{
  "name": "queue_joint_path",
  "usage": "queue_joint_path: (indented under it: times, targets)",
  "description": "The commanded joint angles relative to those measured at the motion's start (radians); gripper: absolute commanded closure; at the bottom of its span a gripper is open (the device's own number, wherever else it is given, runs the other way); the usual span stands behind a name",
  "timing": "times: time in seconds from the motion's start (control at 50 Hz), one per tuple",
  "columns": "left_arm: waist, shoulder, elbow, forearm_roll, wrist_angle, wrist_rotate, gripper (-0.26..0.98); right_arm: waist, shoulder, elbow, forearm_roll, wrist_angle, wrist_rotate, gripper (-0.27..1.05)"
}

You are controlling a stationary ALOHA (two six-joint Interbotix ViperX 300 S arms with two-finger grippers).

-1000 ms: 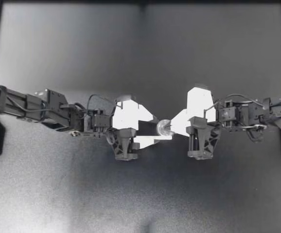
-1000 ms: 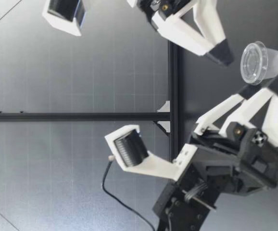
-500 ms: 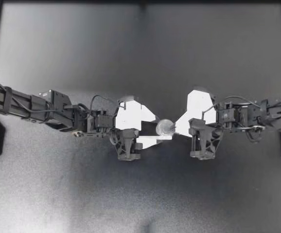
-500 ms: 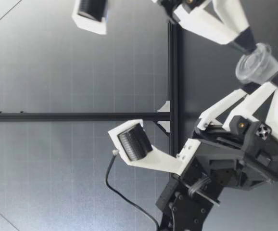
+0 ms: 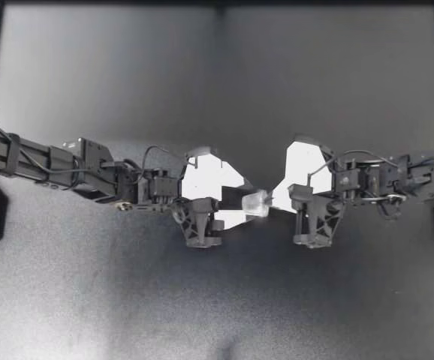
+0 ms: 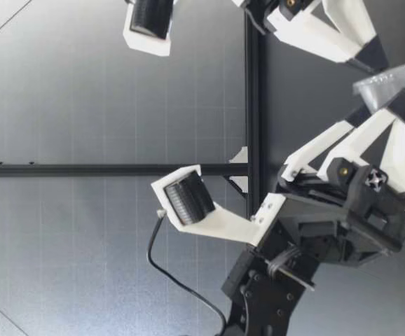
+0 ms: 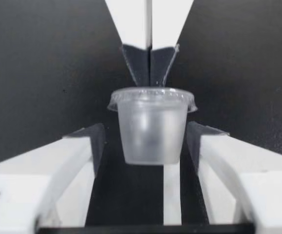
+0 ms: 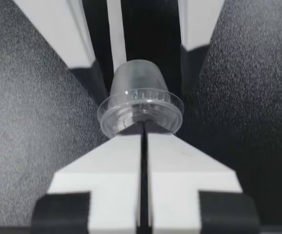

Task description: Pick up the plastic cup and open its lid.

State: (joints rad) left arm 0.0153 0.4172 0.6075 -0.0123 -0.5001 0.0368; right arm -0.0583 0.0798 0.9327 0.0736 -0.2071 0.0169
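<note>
Cup (image 5: 255, 202) between left hand's open jaws; right hand (image 5: 272, 201) seemingly pinches lid (image 8: 140, 113).

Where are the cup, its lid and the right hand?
cup (image 7: 152, 134): left wrist view, on its frosted side wall.
lid (image 8: 140, 114): right wrist view, centre of its disc.
right hand (image 5: 272, 202): top view, at its closed fingertips.

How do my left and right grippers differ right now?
My left gripper: jaws apart, around the plastic cup's body; my right gripper: jaws pressed together. The left gripper sits at the cup's base end, the right gripper at the lid rim. Both are white with dark tips, pointing at each other.
</note>
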Motion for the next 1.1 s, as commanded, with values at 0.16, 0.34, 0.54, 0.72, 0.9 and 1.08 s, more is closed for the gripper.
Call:
queue_joint_path:
  times: [0.16, 0.34, 0.54, 0.72, 0.9, 1.08]
  targets:
    - [-0.002, -0.014, -0.028, 0.002, 0.011, -0.002, 0.22, -0.008, 0.006, -0.032, -0.002, -0.005, -0.003, 0.96]
    - [0.0, -0.014, -0.028, 0.003, 0.018, -0.002, 0.24, -0.008, 0.006, -0.032, -0.002, -0.005, -0.005, 0.96]
    - [-0.002, -0.014, -0.032, 0.003, 0.04, 0.0, 0.46, -0.008, -0.003, -0.031, -0.002, -0.008, -0.006, 0.96]
    - [0.0, -0.018, -0.028, 0.003, 0.031, 0.0, 0.57, -0.008, -0.06, -0.014, -0.002, -0.018, 0.0, 0.96]
    - [-0.012, -0.069, 0.032, 0.003, -0.078, -0.003, 0.57, 0.006, -0.285, 0.041, -0.003, -0.107, -0.011, 0.96]
    - [-0.02, -0.16, 0.161, 0.0, -0.36, -0.06, 0.57, 0.043, -0.463, 0.097, -0.1, -0.333, -0.051, 0.95]
